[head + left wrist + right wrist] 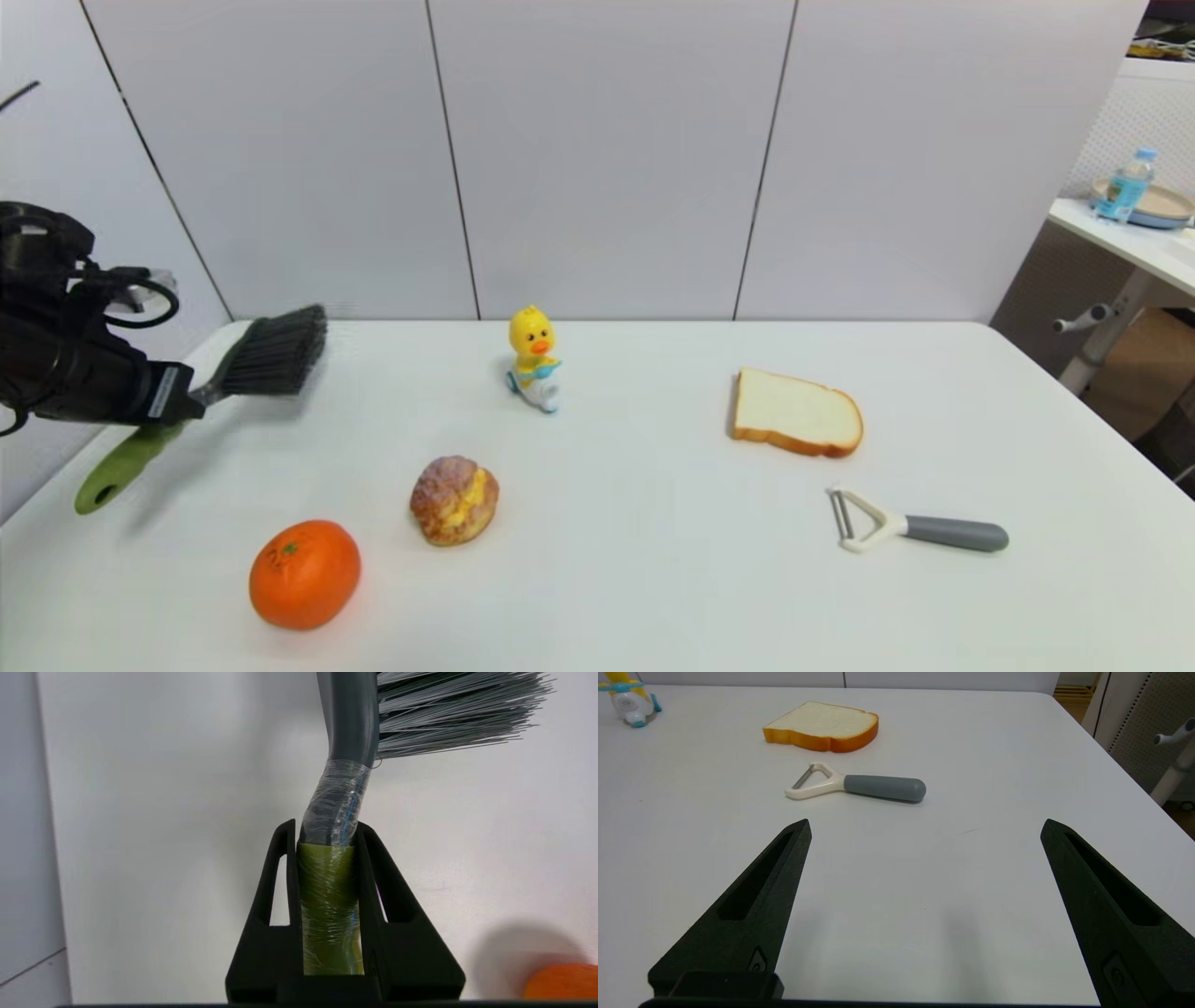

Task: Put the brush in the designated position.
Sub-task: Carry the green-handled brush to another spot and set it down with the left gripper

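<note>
The brush [266, 357] hangs in the air over the table's far left. Its dark bristles point to the right and its olive-green handle [117, 471] slants down toward the front left edge. My left gripper [182, 401] is shut on the brush where the handle meets the black neck. In the left wrist view both fingers clamp the green handle [329, 905], the plastic-wrapped neck rises beyond them and the bristles [448, 714] fan sideways. My right gripper [924, 826] is open above bare table at the front right, holding nothing. It is outside the head view.
On the white table [653, 560] lie an orange [304, 573], a cream puff [455, 499], a yellow duck toy [533, 357], a bread slice [795, 413] and a white peeler with a grey handle [920, 529]. A side table with a bottle [1128, 185] stands at far right.
</note>
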Motion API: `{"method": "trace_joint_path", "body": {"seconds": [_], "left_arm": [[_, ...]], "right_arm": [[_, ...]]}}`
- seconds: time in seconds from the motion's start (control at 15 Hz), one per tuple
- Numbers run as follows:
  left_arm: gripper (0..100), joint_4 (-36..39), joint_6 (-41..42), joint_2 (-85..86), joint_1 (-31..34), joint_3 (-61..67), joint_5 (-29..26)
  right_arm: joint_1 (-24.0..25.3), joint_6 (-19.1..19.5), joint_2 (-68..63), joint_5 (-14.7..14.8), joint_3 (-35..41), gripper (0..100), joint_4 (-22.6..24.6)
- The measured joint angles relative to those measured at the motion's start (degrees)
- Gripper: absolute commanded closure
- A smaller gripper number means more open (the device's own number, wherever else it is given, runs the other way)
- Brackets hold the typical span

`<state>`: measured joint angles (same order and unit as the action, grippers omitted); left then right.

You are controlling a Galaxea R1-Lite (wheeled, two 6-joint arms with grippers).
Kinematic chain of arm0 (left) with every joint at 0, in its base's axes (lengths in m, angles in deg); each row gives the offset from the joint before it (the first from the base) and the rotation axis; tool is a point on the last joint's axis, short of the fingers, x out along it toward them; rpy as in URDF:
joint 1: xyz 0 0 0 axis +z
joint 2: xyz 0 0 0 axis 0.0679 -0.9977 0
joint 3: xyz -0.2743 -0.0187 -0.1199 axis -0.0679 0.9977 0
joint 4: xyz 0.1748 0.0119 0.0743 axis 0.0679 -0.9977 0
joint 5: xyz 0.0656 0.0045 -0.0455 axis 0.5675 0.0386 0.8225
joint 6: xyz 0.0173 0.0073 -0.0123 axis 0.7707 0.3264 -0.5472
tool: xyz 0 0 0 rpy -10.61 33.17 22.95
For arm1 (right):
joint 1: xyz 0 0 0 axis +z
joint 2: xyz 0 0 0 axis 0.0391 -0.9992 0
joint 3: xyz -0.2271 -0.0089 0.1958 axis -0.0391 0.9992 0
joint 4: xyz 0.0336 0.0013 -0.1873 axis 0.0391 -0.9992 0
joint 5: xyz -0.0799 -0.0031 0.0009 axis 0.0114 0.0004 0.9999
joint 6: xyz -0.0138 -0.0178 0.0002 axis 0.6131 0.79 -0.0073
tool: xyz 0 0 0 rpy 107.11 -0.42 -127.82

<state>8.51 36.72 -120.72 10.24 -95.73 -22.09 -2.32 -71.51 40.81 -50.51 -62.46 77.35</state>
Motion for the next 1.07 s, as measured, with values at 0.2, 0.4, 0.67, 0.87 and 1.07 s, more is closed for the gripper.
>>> {"method": "trace_joint_path", "body": {"seconds": [0.2,0.4,0.67,0.87,1.07], "left_arm": [[100,-4.55,0.17,2.56,-0.35,-6.33,0.04],[100,-9.42,0.11,5.42,-1.73,-13.51,-0.05],[100,-20.03,-0.33,9.75,-6.3,-25.93,-0.24],[100,-23.95,-1.9,13.7,-13.78,-30.15,-0.13],[100,-22.76,-3.36,16.87,-22.88,-30.32,0.63]], "right_arm": [[0.0,-0.02,0.0,0.0,0.0,0,0.0],[0.0,-0.02,0.0,-0.02,0.0,0,0.02],[0.0,-0.04,0.0,0.0,0.0,0,-0.01],[0.0,-0.04,0.0,-0.02,0.0,0,0.0],[0.0,-0.02,0.0,0.0,0.0,0,0.0]]}}
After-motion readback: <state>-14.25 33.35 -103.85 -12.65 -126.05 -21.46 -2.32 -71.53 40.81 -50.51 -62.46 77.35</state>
